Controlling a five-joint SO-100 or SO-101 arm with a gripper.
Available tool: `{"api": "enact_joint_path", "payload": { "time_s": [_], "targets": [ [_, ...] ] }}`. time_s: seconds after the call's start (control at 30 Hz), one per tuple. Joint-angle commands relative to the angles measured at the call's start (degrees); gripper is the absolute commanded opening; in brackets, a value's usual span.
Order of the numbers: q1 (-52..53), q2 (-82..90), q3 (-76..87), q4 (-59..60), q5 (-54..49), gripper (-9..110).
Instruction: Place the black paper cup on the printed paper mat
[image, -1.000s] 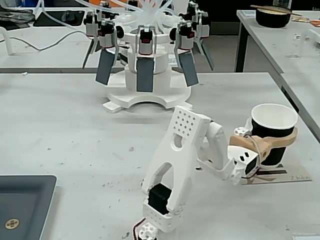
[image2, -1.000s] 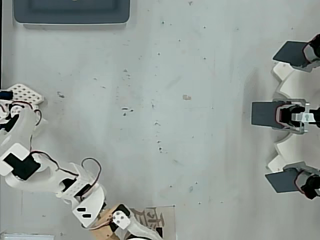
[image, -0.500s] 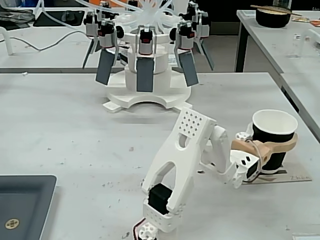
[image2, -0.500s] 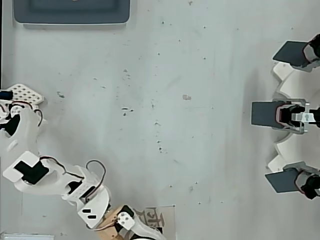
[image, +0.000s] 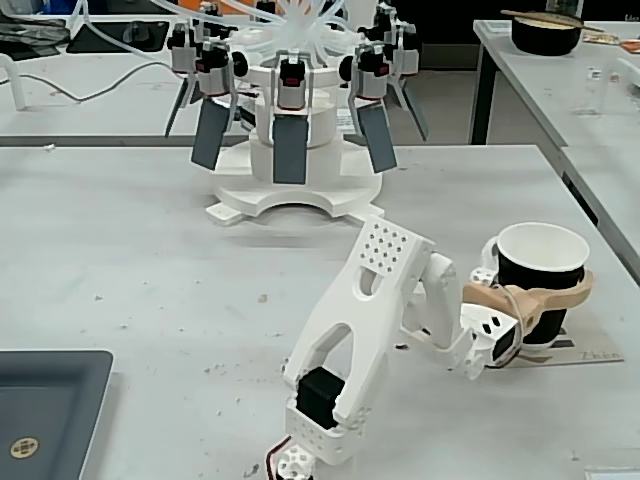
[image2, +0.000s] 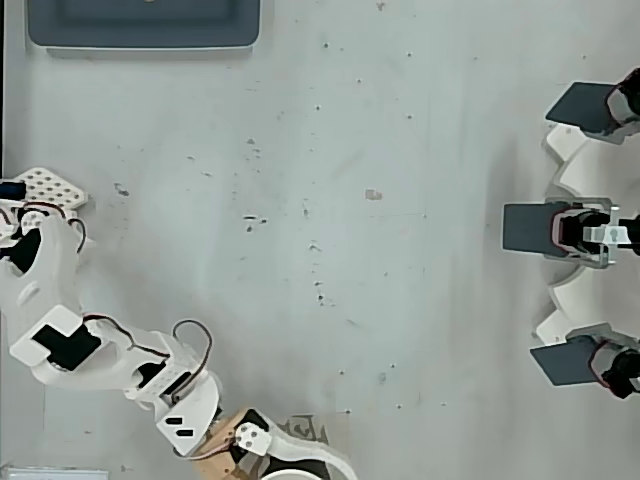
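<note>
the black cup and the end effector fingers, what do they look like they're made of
The black cup looks like paper: matte black outside, white inside, with a thin rolled white rim. The end effector has one tan and one white finger with a dull, smooth finish wrapped around the cup, probably printed plastic, though the look leaves that open. The arm's white shells look like matte plastic too.

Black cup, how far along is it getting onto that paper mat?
Nearly there. The black cup is upright over the paper mat, its base at or just above the sheet; contact is hard to judge. The gripper has its one tan and one white finger wrapped around the cup. What's left: open the fingers and back the arm away without tipping it.
</note>
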Motion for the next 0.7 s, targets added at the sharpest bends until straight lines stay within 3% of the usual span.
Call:
{"api": "enact_joint_path", "payload": {
  "time_s": [0.0, 0.37, 0.67],
  "targets": [
    [0.88, 2.99, -0.44, 0.44, 0.0, 39],
    [5.36, 7.82, 0.79, 4.57, -1.41, 55],
    [6.77, 17.05, 13.54, 3.96, -1.49, 72]
  ]
}}
